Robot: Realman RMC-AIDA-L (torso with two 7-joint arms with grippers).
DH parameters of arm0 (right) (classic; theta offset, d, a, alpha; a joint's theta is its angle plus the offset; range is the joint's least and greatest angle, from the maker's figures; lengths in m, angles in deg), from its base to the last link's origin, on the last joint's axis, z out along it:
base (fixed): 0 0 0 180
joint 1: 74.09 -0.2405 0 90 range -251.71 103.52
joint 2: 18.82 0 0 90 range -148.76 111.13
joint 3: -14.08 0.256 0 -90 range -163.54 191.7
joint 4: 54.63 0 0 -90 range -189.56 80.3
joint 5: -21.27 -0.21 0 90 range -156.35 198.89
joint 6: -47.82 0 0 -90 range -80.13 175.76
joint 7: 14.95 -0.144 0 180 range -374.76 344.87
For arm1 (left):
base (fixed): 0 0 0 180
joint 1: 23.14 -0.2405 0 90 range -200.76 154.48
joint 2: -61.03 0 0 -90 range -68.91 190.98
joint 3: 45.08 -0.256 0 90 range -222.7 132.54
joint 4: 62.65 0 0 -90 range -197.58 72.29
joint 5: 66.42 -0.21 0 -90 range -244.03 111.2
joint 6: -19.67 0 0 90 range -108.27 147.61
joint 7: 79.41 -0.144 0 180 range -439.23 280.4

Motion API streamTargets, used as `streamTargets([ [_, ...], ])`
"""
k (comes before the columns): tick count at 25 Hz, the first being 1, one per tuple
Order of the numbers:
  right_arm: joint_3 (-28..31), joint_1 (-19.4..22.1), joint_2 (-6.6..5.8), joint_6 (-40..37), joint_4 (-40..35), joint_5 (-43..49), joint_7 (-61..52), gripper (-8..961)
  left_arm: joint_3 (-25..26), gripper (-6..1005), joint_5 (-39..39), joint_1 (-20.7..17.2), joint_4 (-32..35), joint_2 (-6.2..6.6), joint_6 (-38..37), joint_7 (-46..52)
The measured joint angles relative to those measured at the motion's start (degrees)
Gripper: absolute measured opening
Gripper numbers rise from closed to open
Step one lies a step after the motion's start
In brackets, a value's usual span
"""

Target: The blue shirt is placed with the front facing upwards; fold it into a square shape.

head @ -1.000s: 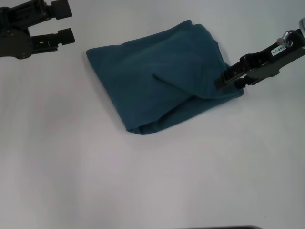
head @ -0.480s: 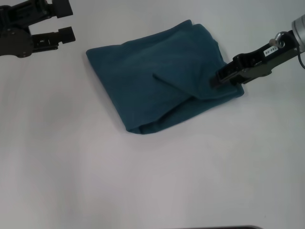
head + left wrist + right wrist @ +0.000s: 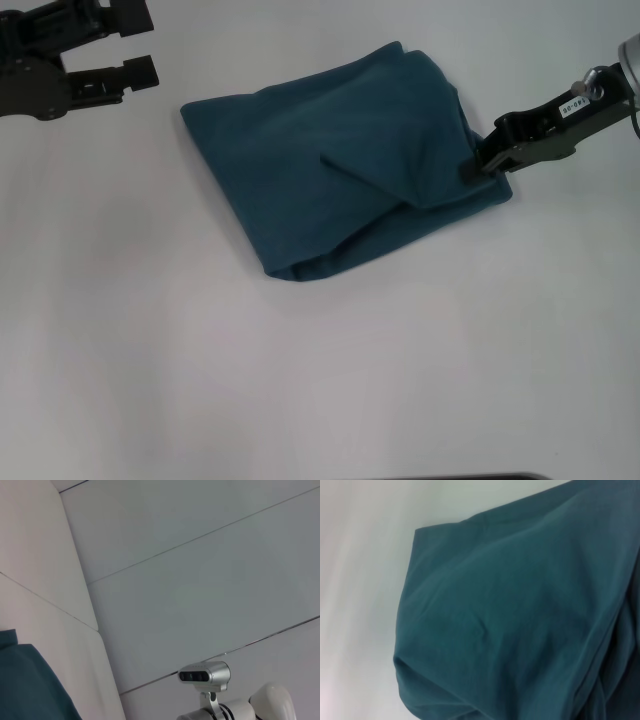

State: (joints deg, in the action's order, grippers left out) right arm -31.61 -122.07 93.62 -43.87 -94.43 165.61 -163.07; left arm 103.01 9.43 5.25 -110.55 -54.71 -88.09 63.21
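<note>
Lying folded at table (image 3: pixel 300 400) centre, the shirt (image 3: pixel 330 190) looks soft, limp — best pinched at edges. Right tool (image 3: pixel 470 168) touches its three-o'clock edge, closure unclear; left tool (image 3: pixel 140 45) spread at ten o'clock.

Black, blocky left hand (image 3: pixel 135 45); black right hand (image 3: pixel 478 160) with small white label, silver wrist; white-silver head camera (image 3: pixel 204 673).

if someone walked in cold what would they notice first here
The blue shirt, folded into a rough, skewed square, lies in the middle of the white table. The right gripper is at its right edge, over the cloth. The left gripper hangs open at the far left, clear of the shirt.
</note>
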Motion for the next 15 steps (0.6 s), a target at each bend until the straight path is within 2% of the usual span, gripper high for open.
streamTargets([
  [4, -0.08, 0.04, -0.03, 0.03, 0.2, 0.03, 0.02, 262, 0.0, 871, 0.0, -0.04, 0.0, 0.07, 0.0, 0.07],
  [6, -0.02, 0.17, -0.12, -0.23, -0.03, 0.01, 0.03, 186, 0.0, 870, 0.0, -0.13, 0.0, 0.09, 0.0, 0.07],
  [10, 1.34, 0.41, -1.01, -2.23, -1.89, -1.98, 0.05, 35, 0.25, 868, 0.0, -0.31, 0.0, 0.18, 0.0, 0.03],
  [15, 4.09, 0.63, -2.81, -5.0, -5.3, -4.3, -0.17, 11, 0.23, 866, 0.0, -0.29, 0.0, 0.27, 0.01, -0.03],
])
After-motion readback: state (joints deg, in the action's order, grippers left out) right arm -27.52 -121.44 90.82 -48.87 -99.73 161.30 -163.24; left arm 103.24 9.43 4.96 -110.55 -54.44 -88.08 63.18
